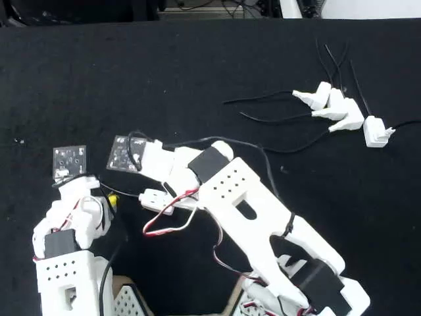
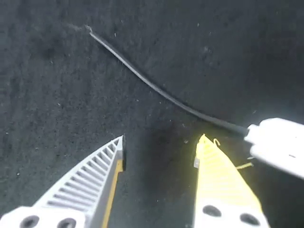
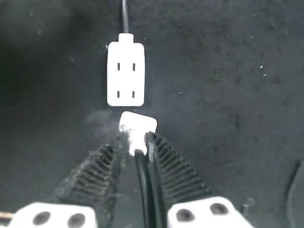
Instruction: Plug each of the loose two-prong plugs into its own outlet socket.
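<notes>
On the black desk [image 1: 197, 66] the outlet block [image 3: 125, 73] lies flat, its long axis running straight toward the right claw [image 3: 135, 140]. That claw is clamped narrow on a white plug [image 3: 137, 124], just short of the block's near end. The left claw [image 2: 159, 142] gapes wide, empty.

Legible text: none that I can read in any view | white rectangular plastic outlet block [image 3: 125, 80]: four slots, no print | two small square grey speckled plates [image 1: 69, 160]: specks only, no characters I can make out
</notes>
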Robot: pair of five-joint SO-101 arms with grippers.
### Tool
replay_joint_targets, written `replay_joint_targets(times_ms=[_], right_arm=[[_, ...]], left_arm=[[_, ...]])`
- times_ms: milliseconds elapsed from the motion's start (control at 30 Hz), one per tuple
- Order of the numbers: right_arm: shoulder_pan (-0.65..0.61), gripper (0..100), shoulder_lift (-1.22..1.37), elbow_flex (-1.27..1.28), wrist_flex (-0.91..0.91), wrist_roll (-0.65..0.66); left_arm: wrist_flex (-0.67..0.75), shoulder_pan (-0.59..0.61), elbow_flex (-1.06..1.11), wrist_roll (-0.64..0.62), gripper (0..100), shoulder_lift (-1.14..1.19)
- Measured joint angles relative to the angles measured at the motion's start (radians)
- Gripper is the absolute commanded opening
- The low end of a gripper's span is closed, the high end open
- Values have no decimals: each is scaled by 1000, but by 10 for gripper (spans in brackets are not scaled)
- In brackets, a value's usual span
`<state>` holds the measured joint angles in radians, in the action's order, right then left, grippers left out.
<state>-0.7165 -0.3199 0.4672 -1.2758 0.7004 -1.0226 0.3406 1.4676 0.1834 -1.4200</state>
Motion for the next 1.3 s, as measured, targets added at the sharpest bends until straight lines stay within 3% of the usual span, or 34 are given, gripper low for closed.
replay_joint_targets(times_ms=[133, 633, 1300], right_arm=[[0, 11, 0, -15, -6, 77], [-86, 11, 95, -21, -6, 163], [-86, 11, 230, -110, 40, 164]], left_arm=[[-2, 12, 41, 28, 251, 0], [-63, 12, 46, 87, 249, 0], [-63, 12, 46, 87, 249, 0]])
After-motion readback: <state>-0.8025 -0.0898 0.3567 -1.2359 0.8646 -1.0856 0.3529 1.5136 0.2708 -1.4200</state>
